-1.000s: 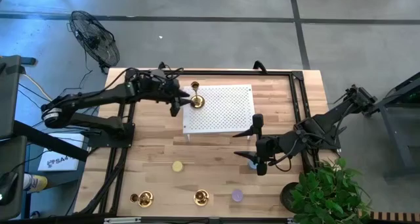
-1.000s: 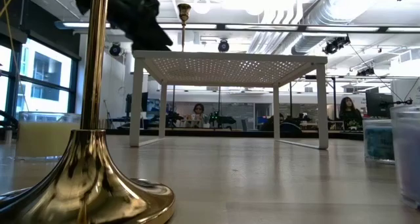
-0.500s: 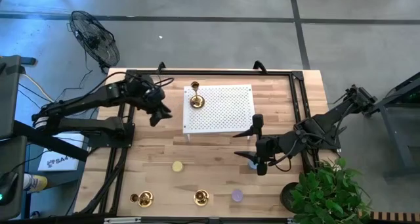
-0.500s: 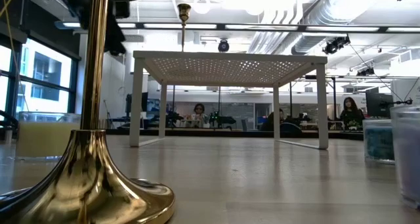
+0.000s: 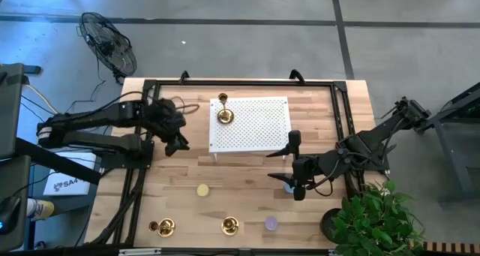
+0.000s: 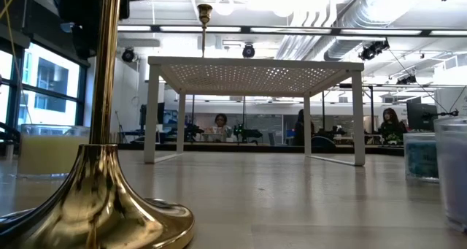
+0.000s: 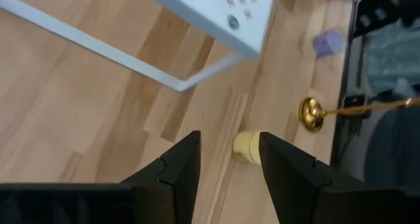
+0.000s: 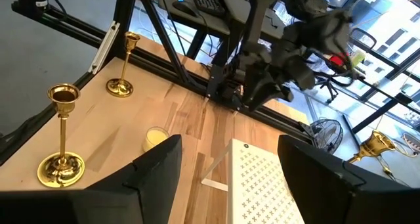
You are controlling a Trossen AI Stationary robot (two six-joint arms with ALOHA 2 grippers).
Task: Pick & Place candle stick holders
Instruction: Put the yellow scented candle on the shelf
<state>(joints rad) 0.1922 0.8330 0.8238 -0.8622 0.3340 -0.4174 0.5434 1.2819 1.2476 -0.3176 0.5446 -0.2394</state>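
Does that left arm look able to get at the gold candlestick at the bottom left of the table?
Probably yes. The left pincer hangs open, holding nothing, and only bare wood and a yellow disc off to one side lie between it and that candlestick.

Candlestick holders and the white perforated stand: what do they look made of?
The candlestick holders, such as the one on the stand and the two near the table's front edge, look like polished brass or gold-plated metal: mirror-like reflections. The white perforated stand looks like matte painted sheet metal with regular punched holes and thin legs, though plastic is possible.
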